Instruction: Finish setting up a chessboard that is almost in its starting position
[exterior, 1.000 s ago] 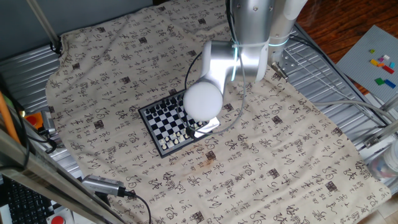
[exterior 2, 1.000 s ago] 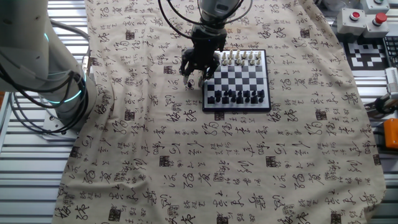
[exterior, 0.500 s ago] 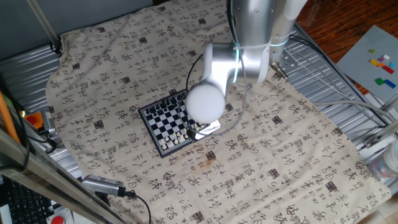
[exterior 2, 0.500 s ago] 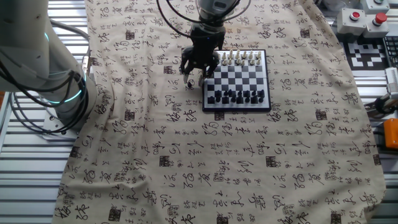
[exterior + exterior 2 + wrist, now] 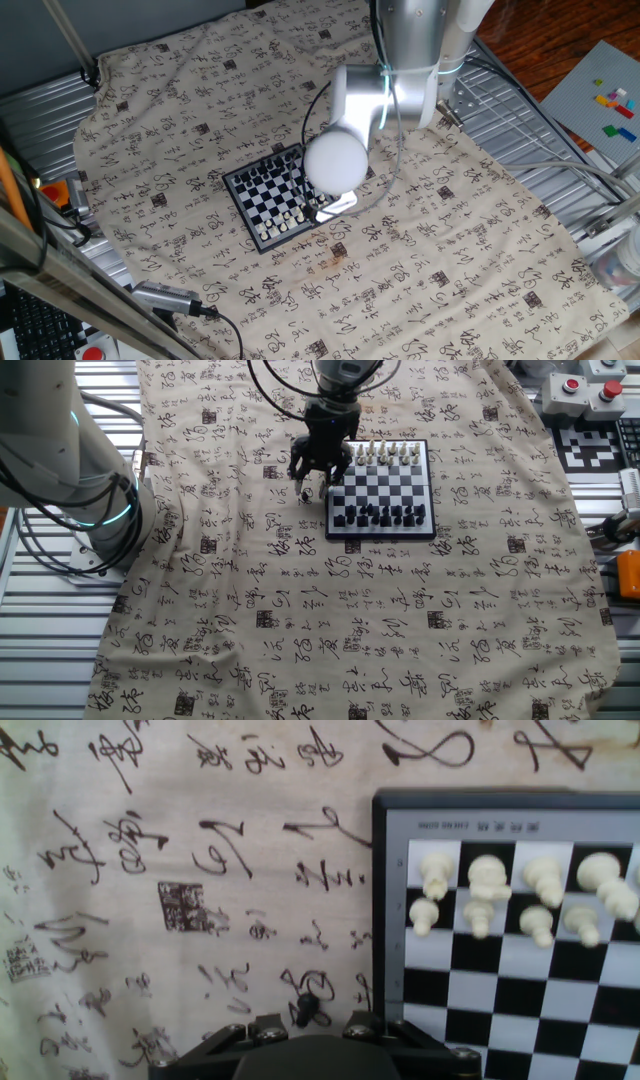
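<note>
**A:** What's at the far left in the other fixed view?

**B:** The silver robot arm base with a teal ring (image 5: 60,450) stands on the ribbed metal table (image 5: 40,640). Next to it begins the cream cloth printed with black calligraphy (image 5: 300,620), which covers most of the table.

**A:** And moving right?

**B:** The black two-finger gripper (image 5: 320,477) hangs over the cloth, just off the board's left edge. Its jaws stand spread apart, and I see nothing between them.

**A:** Where's the stray piece?

**B:** A small black chess piece (image 5: 305,1010) stands upright on the cloth, off the board and just beside its left frame. In the hand view it shows right above the gripper's housing, about midway along that edge. It is too small to tell which piece it is.

**A:** Then the board?

**B:** The square black-and-white chessboard with a dark frame (image 5: 381,484) lies flat on the cloth. The cream-white chess pieces (image 5: 385,455) line its far side in two rows. The black chess pieces (image 5: 380,516) line the near side.

**A:** Anything further right?

**B:** There's a grey box with red buttons (image 5: 590,388) and, below it, a black-and-white patterned marker sheet (image 5: 598,445). Both are off the cloth. In one fixed view the arm's round white joint cap (image 5: 335,160) hides the gripper and part of the board.
</note>
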`<state>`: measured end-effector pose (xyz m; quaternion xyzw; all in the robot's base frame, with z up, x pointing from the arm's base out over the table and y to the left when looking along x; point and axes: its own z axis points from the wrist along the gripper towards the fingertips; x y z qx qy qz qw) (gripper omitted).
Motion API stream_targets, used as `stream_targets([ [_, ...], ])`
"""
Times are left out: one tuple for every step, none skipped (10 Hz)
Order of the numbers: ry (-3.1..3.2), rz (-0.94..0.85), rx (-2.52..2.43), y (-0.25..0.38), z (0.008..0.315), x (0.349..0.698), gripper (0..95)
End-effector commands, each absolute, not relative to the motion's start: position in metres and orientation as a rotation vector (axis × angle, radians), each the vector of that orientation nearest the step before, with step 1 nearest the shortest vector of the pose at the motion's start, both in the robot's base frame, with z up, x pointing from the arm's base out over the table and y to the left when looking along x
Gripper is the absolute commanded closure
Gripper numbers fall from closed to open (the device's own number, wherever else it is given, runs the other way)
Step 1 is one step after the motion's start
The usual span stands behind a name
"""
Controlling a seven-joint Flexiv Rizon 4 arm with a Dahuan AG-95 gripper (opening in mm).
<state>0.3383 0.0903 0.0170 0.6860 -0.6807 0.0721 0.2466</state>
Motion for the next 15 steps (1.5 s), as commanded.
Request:
stream_targets([
  [-1.859, 0.199, 1.872, 0.094, 0.017, 0.337, 76.0],
  [-1.856, 0.200, 1.875, 0.094, 0.017, 0.337, 76.0],
  [-1.854, 0.202, 1.878, 0.094, 0.017, 0.337, 76.0],
  [-1.849, 0.203, 1.881, 0.093, 0.017, 0.337, 76.0],
  [-1.846, 0.204, 1.883, 0.093, 0.017, 0.337, 76.0],
  [-1.842, 0.203, 1.886, 0.092, 0.017, 0.338, 76.0],
  [-1.840, 0.204, 1.887, 0.091, 0.017, 0.338, 76.0],
  [-1.840, 0.205, 1.887, 0.090, 0.017, 0.338, 76.0],
  [-1.838, 0.204, 1.888, 0.087, 0.017, 0.339, 76.0],
  [-1.838, 0.202, 1.890, 0.083, 0.017, 0.340, 76.0],
  [-1.836, 0.203, 1.892, 0.082, 0.017, 0.340, 76.0],
  [-1.837, 0.204, 1.892, 0.081, 0.017, 0.340, 76.0],
  [-1.838, 0.205, 1.892, 0.080, 0.017, 0.341, 76.0],
  [-1.839, 0.206, 1.891, 0.080, 0.016, 0.341, 76.0],
  [-1.842, 0.208, 1.889, 0.079, 0.016, 0.341, 76.0],
])
